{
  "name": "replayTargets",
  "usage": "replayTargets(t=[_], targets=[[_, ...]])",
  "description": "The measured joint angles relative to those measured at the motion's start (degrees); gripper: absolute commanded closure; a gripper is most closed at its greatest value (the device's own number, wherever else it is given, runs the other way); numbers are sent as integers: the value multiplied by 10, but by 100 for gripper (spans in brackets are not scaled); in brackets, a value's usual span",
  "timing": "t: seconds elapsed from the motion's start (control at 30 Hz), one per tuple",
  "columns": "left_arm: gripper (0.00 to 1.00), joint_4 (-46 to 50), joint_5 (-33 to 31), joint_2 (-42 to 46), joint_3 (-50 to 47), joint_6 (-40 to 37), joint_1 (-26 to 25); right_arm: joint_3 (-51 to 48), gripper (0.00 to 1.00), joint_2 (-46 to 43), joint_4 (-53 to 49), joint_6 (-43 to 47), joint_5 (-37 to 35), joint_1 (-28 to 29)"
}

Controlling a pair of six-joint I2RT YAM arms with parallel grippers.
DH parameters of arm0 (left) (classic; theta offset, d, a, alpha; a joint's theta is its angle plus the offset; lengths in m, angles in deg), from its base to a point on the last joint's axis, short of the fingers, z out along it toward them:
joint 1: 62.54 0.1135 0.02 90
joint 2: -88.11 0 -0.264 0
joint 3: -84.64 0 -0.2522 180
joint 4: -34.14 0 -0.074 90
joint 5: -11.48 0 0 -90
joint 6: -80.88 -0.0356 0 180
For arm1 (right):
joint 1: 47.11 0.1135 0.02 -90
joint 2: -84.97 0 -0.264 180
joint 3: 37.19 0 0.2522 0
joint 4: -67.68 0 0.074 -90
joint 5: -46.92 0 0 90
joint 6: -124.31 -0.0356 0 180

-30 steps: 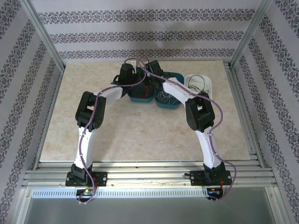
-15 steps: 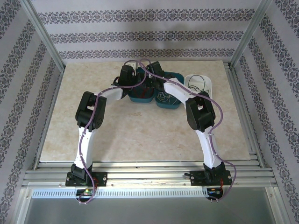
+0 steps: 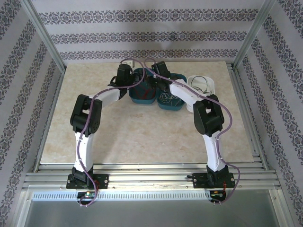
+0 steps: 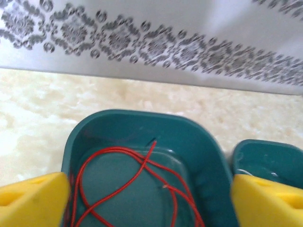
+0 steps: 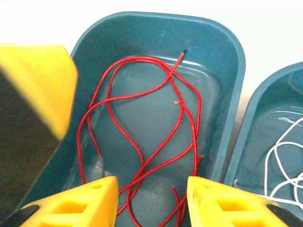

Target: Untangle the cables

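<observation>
Left pincer [image 4: 150, 201] wide open, right pincer [image 5: 151, 196] parted, both empty over red cable [image 5: 142, 118] within teal bin [image 5: 227, 61] rim

Can't make out much of the left teal bin [image 3: 142, 100] from the top camera, mostly buried under both wrists [image 3: 125, 74]. Can't sort the strands [image 3: 199, 82] in the white tray [image 3: 213, 86] either, way too tiny. Lost the red cable [image 5: 142, 58] behind the right pincer [image 5: 149, 198] and off the bottom edge, and the white cable [image 5: 274, 150] past the right edge. The blurry yellow pad [image 5: 38, 80] on the left is the left pincer's.
</observation>
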Motion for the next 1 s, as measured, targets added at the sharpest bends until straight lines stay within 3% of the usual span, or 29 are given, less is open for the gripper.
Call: replayTargets(t=[0.2,0.3,0.4,0.43,0.67,1.0], targets=[[1,-11,0,84,-45,-1,-6,-68,42,-57,11,-1,-12,0],[0,-24,-5,129,-85,-2,-6,-112,29,-94,14,0,-26,0],[0,-31,-18,173,-136,-7,-6,-159,6,-140,19,0,-46,0],[0,-33,-25,189,-155,-11,-6,-176,2,-158,21,0,-54,0],[1,-40,-90,322,-298,-46,-6,-293,2,-287,32,7,-115,0],[1,-21,-184,512,-429,-101,-6,-444,2,-452,39,2,-189,-25]])
